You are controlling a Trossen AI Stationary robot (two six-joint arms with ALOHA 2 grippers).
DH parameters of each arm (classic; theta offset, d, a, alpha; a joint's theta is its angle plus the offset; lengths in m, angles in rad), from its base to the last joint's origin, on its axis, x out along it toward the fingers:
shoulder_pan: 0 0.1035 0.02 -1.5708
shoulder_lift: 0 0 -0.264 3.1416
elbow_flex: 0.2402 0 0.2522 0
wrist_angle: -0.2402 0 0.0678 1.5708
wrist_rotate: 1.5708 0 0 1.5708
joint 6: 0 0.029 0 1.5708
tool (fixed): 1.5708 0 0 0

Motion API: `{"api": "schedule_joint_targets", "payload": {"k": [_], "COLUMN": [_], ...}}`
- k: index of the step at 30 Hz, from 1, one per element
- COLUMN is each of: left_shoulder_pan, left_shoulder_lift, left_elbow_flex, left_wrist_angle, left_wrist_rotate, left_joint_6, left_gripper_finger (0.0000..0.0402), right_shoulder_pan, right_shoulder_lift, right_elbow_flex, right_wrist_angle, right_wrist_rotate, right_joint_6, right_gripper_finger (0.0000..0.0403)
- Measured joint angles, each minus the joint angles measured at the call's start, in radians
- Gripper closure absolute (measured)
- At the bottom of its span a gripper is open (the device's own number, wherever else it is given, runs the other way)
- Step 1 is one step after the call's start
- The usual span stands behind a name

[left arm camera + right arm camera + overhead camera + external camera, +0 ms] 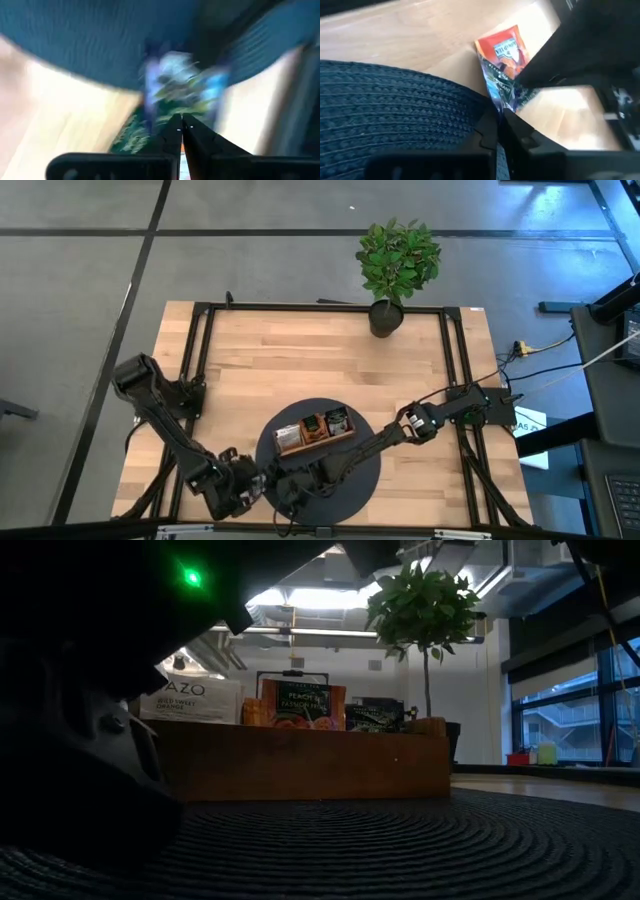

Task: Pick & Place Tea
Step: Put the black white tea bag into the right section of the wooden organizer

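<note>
Both arms reach toward the near edge of the worktop (300, 350) and meet at its near middle. The left arm runs from its base at the left edge, elbow bent, down to the near-left part, where its wrist turns inward. The left tool (181, 129) has its two dark fingers pressed together at the tips. The right arm stretches from its base at the right edge, low and nearly straight, to the near middle. The right tool (499, 116) likewise shows its fingers drawn together, tips meeting.
</note>
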State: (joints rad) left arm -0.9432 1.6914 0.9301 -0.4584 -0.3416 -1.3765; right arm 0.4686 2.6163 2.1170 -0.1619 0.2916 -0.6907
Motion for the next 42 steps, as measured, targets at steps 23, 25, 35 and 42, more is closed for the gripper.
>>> {"api": "schedule_joint_targets", "payload": {"k": [23,25,35,42], "left_shoulder_pan": [0.041,0.057,0.157,0.341], "left_shoulder_lift": [-0.258,-0.258,-0.258,-0.224], "left_elbow_flex": [0.006,0.006,0.006,0.008], "left_wrist_angle": [-0.058,-0.057,0.066,0.395], "left_wrist_rotate": [-0.741,-0.734,-0.711,-0.634], "left_joint_6": [0.003,0.003,0.118,0.417], "left_gripper_finger": [0.0397,0.0396,0.0395,0.0393], "right_shoulder_pan": [0.084,0.114,0.264,0.256], "right_shoulder_lift": [-0.367,-0.435,-0.762,-0.758], "right_elbow_flex": [-0.122,-0.219,-0.751,-0.913], "right_wrist_angle": [-0.89,-0.918,-0.84,-0.582], "right_wrist_rotate": [0.593,0.654,0.973,1.184], "right_joint_6": [0.52,0.631,1.124,0.875], "right_gripper_finger": [0.039,0.039,0.0389,0.0388]}}
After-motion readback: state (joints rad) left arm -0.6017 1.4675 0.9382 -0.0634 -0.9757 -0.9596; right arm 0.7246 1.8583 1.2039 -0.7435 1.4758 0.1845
